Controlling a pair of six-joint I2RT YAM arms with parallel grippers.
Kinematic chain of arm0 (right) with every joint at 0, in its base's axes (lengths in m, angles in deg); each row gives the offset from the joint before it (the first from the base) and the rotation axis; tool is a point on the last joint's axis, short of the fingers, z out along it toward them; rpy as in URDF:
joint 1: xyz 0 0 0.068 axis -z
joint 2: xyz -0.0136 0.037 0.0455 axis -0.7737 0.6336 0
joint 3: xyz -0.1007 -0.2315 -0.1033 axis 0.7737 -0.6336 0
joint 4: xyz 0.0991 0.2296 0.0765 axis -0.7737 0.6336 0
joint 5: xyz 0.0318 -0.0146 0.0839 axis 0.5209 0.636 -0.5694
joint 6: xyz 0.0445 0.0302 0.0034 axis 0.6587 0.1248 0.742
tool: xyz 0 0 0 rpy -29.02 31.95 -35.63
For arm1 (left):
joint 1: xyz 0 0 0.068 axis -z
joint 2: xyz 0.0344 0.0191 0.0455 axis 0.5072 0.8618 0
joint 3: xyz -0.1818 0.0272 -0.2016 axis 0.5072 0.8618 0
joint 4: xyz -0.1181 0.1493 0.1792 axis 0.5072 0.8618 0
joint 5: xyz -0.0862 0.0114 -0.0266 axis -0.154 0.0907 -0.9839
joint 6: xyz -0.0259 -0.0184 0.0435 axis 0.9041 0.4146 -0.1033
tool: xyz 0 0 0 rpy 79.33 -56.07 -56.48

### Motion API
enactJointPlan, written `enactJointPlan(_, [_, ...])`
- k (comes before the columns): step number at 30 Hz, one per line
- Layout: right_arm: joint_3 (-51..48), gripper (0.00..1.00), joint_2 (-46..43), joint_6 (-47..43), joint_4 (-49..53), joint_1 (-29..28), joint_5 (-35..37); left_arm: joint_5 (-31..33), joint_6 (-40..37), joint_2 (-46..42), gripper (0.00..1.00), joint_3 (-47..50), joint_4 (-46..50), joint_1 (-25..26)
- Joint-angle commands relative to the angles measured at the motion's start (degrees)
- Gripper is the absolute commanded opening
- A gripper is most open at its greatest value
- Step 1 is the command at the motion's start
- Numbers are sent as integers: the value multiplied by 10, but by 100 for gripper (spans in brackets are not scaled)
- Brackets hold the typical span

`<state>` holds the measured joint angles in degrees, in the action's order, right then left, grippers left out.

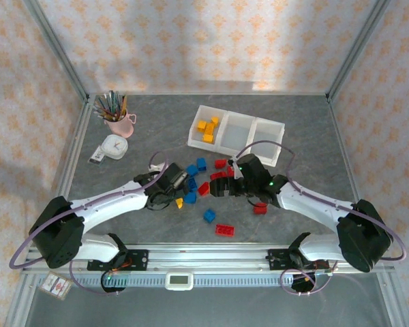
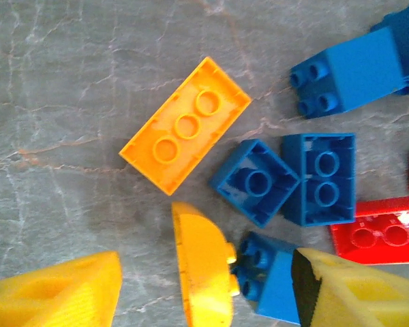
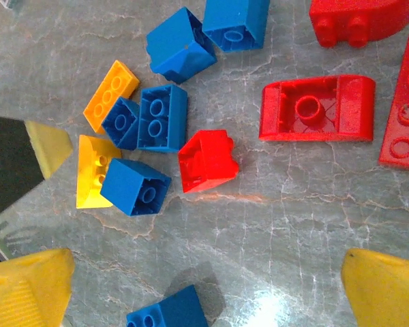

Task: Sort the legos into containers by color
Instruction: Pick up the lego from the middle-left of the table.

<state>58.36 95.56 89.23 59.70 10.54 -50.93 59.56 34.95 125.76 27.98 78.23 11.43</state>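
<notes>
Near edge of the grey desk [image 1: 313, 136]: one red brick [image 1: 224, 229], lying alone.
Mid-desk, between the two arms: loose bricks [image 1: 191, 184] in blue, red and yellow, scattered.
Mid-desk, the left fingers [image 2: 54, 293]: released, parted either side of a yellow curved brick [image 2: 201, 266] and a blue brick [image 2: 269, 283] just beside it. Contact cannot be told.
Mid-desk, the right fingers [image 3: 27, 286]: released, spread wide over the desk among red and blue pieces.
Far centre: white tray [image 1: 271, 129], three compartments in a row. The left one holds yellow bricks [image 1: 206, 129].
Far left: pink cup [image 1: 123, 125] of pencils, with a small white device [image 1: 112, 146] just nearer.
</notes>
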Motion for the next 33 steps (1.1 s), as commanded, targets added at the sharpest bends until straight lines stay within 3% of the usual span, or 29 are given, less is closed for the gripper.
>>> enactJointPlan(1, [3,100,-3,7,-21,-3,16,6,13,1,66,15,-8,2])
enactJointPlan(17, [10,100,5,4,-16,-3,24,-7,7,64,49,43,-63,1])
enactJointPlan(33, [17,100,2,5,-15,-3,29,-5,11,56,26,57,-70,1])
